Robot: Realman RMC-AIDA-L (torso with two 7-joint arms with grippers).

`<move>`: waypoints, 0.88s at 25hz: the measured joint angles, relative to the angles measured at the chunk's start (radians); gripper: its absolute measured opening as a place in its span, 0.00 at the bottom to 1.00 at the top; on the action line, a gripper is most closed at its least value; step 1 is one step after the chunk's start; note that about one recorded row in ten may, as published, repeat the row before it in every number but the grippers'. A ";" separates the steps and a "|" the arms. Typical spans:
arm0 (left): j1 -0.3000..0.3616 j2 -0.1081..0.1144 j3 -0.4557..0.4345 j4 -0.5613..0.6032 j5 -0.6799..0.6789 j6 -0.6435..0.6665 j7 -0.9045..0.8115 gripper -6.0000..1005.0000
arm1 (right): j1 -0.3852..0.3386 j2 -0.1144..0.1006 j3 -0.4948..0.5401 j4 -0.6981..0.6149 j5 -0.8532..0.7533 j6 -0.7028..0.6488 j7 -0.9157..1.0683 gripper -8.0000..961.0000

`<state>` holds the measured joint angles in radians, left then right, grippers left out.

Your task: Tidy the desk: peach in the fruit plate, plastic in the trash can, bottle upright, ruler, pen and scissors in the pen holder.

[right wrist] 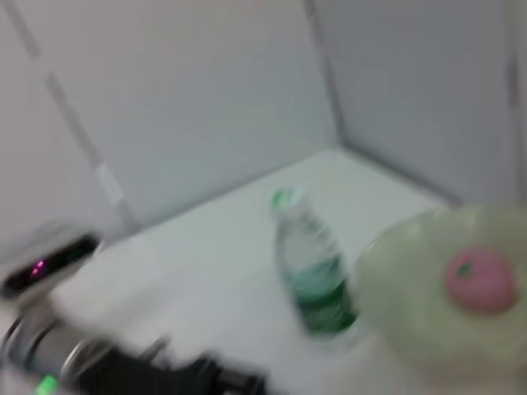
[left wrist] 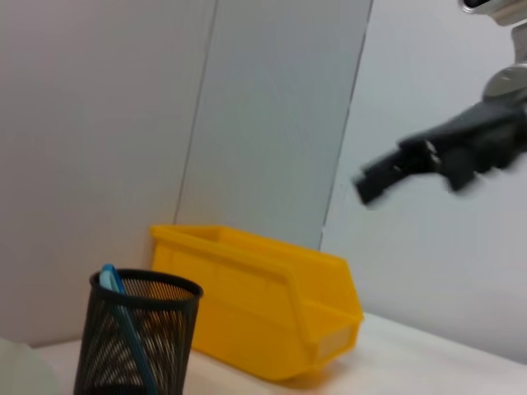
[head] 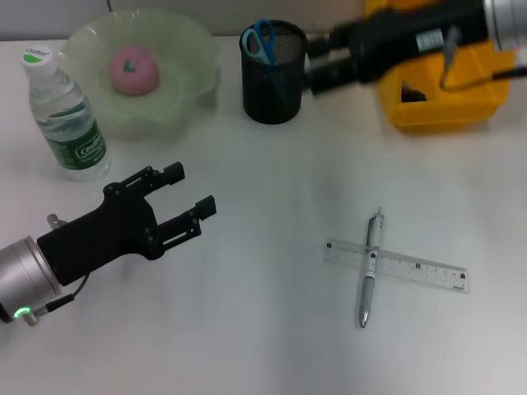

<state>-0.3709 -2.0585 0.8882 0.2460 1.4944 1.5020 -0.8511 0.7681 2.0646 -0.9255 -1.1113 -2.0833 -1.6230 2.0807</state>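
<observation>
My left pincer (head: 188,197) hovers above the white tabletop (head: 272,206) on the near left side, and its fingers stand apart with nothing between them. My right pincer (head: 317,66) is high at the far side, just beside the black mesh pen holder (head: 272,74); its fingers are apart. The blue scissors (head: 260,41) stand inside the holder. The peach (head: 134,69) lies in the green fruit plate (head: 185,90). The bottle (head: 67,119) stands upright near the plate. The pen (head: 370,267) lies across the clear ruler (head: 412,268) on the near right. The yellow bin (head: 445,99) sits at the far right.
</observation>
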 joint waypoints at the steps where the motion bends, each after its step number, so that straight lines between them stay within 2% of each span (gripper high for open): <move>1: 0.000 0.000 0.000 0.000 0.000 0.000 0.000 0.75 | 0.000 0.000 -0.003 0.001 -0.019 -0.035 0.000 0.79; 4: 0.001 0.008 0.000 0.014 0.047 -0.004 -0.005 0.75 | 0.010 0.000 -0.036 0.016 -0.108 -0.082 -0.002 0.79; 8: 0.004 0.013 0.000 0.046 0.128 -0.005 -0.006 0.75 | 0.016 0.004 -0.155 0.037 -0.227 -0.077 -0.008 0.79; 22: -0.011 0.002 0.007 0.077 0.261 -0.007 -0.005 0.75 | 0.029 0.011 -0.372 0.119 -0.297 0.018 -0.024 0.79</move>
<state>-0.3823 -2.0560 0.8947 0.3235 1.7550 1.4955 -0.8556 0.7967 2.0754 -1.2975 -0.9926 -2.3802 -1.6048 2.0569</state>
